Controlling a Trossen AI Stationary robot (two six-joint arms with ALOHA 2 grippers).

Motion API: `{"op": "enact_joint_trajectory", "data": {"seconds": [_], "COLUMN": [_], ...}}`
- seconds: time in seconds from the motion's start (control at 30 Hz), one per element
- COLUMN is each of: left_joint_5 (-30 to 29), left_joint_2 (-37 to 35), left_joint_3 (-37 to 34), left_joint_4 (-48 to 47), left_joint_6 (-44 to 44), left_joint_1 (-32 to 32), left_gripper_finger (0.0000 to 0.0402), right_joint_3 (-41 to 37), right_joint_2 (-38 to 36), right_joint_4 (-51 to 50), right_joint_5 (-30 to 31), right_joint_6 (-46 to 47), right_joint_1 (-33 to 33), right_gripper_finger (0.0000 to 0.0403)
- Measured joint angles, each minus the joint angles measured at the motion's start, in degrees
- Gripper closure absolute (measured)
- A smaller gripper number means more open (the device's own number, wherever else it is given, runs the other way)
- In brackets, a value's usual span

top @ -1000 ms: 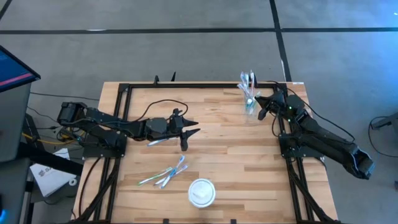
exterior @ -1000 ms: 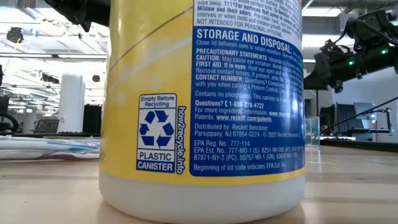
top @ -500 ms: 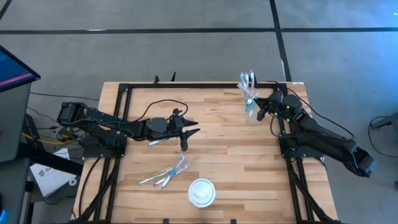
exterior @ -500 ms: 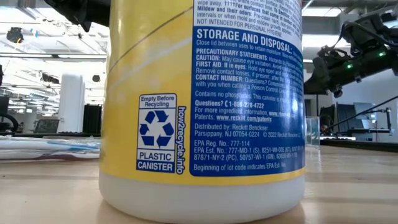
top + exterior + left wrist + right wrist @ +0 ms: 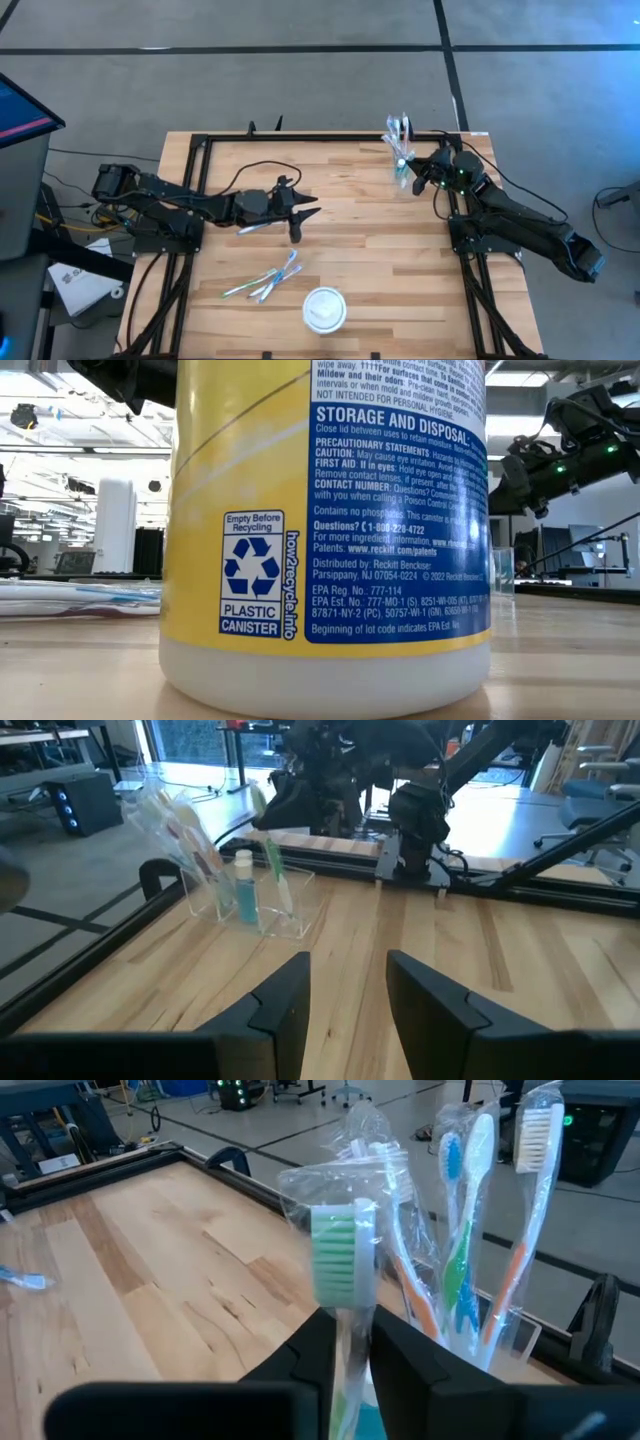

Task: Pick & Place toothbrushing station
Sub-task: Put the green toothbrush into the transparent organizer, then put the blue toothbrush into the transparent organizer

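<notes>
Right gripper (image 5: 345, 1342) is opening to release a plastic-wrapped green toothbrush (image 5: 340, 1265) at the clear holder (image 5: 402, 172), which stands at the far right corner of the bench (image 5: 380, 240) with more wrapped brushes upright in it. Left gripper (image 5: 305, 208) hovers mid-bench, fingers narrowly apart, holding nothing. Loose pastel toothbrushes (image 5: 268, 280) lie on the pale wood planks beside a round white lid (image 5: 325, 308). A glossy yellow canister (image 5: 325, 530) fills the low view. The floor is grey concrete.

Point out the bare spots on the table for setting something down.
Bare wood lies between the left end effector and the clear holder, and right of the white canister. Crowded: the loose toothbrushes by the canister, and the holder, where the right end effector works.
</notes>
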Motion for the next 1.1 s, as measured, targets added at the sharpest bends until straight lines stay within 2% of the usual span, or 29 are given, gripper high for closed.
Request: {"op": "enact_joint_trajectory", "data": {"seconds": [0.17,0.43,0.6,0.87,1.1], "left_joint_5": [-0.3,-0.5,-0.5,-0.5,-0.5], "left_joint_2": [0.0,0.0,0.0,0.0,0.0], "left_joint_3": [-0.9,-0.8,-0.8,-0.8,-0.8], "left_joint_4": [0.3,0.7,0.7,0.7,0.3], "left_joint_6": [0.0,0.0,0.0,0.0,-0.3], "left_joint_1": [0.1,0.1,0.1,0.1,0.1], "left_gripper_finger": [0.0276,0.0276,0.0276,0.0276,0.0276], "right_joint_3": [0.0,0.0,0.0,0.0,0.0], "right_joint_2": [0.0,0.0,-0.1,-3.4,-6.1], "right_joint_4": [0.7,1.7,2.4,4.8,3.9], "right_joint_5": [0.0,0.0,0.1,-0.1,-3.3], "right_joint_6": [0.0,0.0,0.0,1.4,2.2], "right_joint_1": [0.0,-0.5,-1.2,-0.9,0.0], "right_gripper_finger": [0.0325,0.0253,0.0225,0.0219,0.023]}}
